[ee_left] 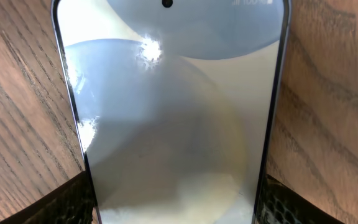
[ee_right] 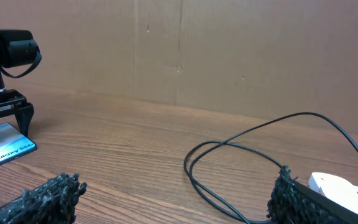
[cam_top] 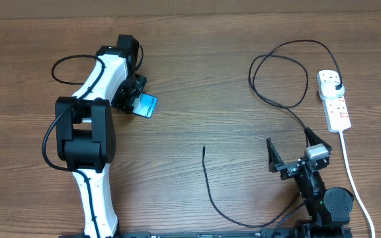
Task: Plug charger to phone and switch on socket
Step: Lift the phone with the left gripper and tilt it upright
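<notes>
The phone [cam_top: 149,106] lies on the table at the upper left, its blue-teal screen up. My left gripper [cam_top: 135,96] is over one end, with a finger against each long edge [ee_left: 173,211]. The phone [ee_left: 173,112] fills the left wrist view and also shows in the right wrist view [ee_right: 5,147]. The charger cable [cam_top: 208,182] has its free plug tip at mid-table. It loops back past my right gripper to its black plug head [cam_top: 337,86], which sits in the white socket strip [cam_top: 336,111]. My right gripper [cam_top: 288,140] is open and empty [ee_right: 173,205], with the cable loop [ee_right: 229,149] ahead of it.
The socket's thick white cord [cam_top: 354,178] runs down the right side towards the front edge. The strip's end [ee_right: 334,185] shows by my right finger. A brown cardboard wall [ee_right: 185,50] stands behind the table. The left arm's black wire [cam_top: 65,66] loops at the upper left.
</notes>
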